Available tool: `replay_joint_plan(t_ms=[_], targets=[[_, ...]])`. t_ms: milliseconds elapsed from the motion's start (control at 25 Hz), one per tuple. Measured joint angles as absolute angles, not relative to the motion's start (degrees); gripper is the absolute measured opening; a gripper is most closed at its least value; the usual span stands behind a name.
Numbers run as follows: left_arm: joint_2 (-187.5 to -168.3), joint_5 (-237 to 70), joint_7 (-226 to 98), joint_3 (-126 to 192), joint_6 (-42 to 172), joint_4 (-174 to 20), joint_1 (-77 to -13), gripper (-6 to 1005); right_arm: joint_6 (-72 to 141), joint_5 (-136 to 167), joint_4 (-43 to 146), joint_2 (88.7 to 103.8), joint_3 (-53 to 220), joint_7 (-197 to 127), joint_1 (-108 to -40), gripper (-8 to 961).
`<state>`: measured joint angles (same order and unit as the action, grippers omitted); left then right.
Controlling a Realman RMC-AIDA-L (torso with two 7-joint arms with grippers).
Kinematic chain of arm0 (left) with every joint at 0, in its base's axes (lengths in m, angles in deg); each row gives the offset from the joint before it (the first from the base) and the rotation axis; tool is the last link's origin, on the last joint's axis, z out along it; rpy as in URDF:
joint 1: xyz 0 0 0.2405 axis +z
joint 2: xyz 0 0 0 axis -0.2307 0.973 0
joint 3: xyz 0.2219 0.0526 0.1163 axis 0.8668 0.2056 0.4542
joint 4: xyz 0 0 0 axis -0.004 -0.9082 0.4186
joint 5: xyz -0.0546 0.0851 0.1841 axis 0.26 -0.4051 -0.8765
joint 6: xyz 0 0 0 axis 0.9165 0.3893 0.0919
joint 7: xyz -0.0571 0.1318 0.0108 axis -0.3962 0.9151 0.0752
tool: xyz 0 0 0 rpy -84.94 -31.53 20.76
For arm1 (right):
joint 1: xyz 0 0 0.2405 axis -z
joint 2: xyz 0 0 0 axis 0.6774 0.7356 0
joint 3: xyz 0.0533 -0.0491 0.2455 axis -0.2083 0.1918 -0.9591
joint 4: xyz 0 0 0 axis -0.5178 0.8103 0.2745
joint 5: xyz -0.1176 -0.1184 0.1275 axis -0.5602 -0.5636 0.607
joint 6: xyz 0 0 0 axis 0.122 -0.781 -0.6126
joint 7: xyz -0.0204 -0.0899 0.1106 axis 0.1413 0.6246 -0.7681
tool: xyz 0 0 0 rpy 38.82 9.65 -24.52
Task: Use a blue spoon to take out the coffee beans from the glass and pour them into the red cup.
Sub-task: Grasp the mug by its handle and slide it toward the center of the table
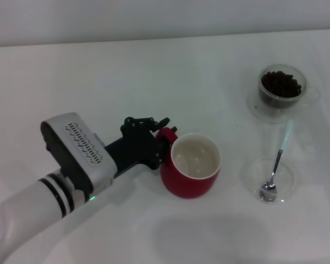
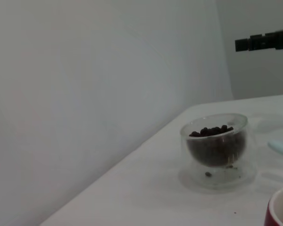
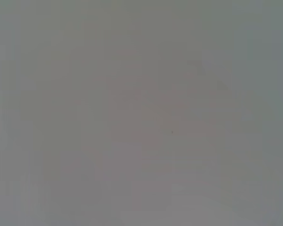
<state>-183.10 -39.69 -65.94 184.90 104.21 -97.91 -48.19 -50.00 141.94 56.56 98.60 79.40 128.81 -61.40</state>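
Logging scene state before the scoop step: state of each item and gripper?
red cup: upright, empty, handle at the left gripper.
glass: upright, holding the coffee beans.
blue spoon: untouched, bowl resting in the glass dish.
left gripper: at the cup handle; grip unclear.
right gripper: not visible.

Left arm reaching forward-right, low; left gripper (image 1: 164,131) jaws closed. Right arm unseen.

Left arm, head view.
White rounded forearm (image 1: 27,212) with black bands; grey wrist block (image 1: 80,154) with perforated vent strip and small green light; black angular gripper (image 1: 154,129).
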Motion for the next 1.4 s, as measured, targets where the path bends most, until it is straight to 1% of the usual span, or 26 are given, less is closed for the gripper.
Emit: replay_joint_plan(t_ms=[560, 920, 1240, 1400], targets=[[-183.32, -40.3, -65.9, 185.8, 99.5, -98.5, -50.0, 186, -50.0, 141.9, 56.6, 98.60, 79.4, 128.8, -61.7, 871], [-183.20, -40.5, -65.3, 185.8, 99.7, -98.2, -50.0, 196, -50.0, 141.9, 56.6, 98.60, 79.4, 128.8, -61.9, 871], [-183.19, -41.3, -59.8, 185.8, 100.7, -98.6, -48.4, 205, -50.0, 141.9, 56.7, 98.60, 79.4, 128.8, -61.8, 871], [-183.07, -41.3, -57.0, 185.4, 103.8, -98.6, -46.4, 346, -50.0, 141.9, 56.8, 98.60, 79.4, 128.8, -61.8, 871]])
